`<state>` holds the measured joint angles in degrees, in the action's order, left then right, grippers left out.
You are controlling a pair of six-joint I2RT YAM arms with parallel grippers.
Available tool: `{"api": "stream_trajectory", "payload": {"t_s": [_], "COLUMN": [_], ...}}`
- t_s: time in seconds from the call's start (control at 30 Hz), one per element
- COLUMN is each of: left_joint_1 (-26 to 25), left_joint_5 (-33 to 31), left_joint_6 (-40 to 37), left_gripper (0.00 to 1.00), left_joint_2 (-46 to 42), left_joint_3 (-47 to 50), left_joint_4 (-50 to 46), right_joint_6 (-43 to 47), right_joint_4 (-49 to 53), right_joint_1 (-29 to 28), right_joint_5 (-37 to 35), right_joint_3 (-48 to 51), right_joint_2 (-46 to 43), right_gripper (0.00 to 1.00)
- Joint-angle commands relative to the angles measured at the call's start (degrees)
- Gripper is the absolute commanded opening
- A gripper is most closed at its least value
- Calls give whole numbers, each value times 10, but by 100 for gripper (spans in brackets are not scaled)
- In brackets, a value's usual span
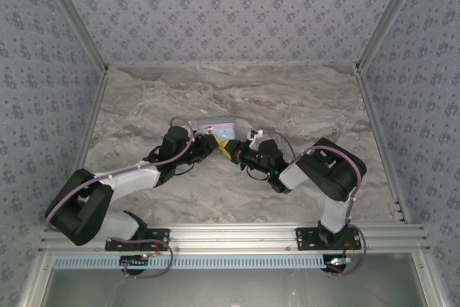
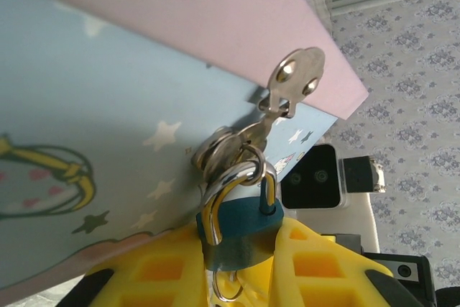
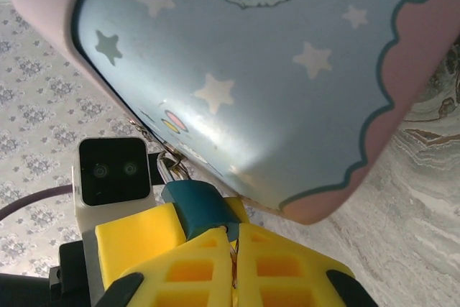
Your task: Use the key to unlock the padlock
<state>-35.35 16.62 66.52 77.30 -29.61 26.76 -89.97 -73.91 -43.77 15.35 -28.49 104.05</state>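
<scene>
Tin [image 1: 215, 129] first: light-blue, pink-edged, mid-table, contents hidden. Just at its near side, the padlock [image 2: 241, 239] sits pinched in the left gripper [image 2: 241, 249], shackle up, with the metal hasp and ring at the shackle in front of the tin. Right gripper [image 3: 233, 234] meets it from the right, fingers squeezed narrow; what they pinch, I cannot tell.

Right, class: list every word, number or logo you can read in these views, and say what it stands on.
None can be read.
The tin bears only pictures: stars, a heart, a crescent moon.
The padlock shows no legible marking.
</scene>
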Motion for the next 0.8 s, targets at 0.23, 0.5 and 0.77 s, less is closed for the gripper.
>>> {"api": "stream_trajectory", "payload": {"t_s": [0.23, 0.5, 0.77], "left_joint_1": [-7, -7, -20], "left_joint_5": [32, 27, 12], "left_joint_6": [-23, -35, -34], "left_gripper": [20, 19, 19], "left_joint_2": [15, 38, 64], "left_joint_3": [0, 6, 19], "left_joint_4": [-4, -12, 4], "right_joint_6": [173, 318, 454], "right_joint_4": [82, 296, 560], "right_joint_1": [-6, -6, 10], "right_joint_5": [-15, -52, -131], "right_joint_3": [48, 72, 36], "right_joint_2": [-58, -186, -342], "right_gripper": [36, 40, 46]}}
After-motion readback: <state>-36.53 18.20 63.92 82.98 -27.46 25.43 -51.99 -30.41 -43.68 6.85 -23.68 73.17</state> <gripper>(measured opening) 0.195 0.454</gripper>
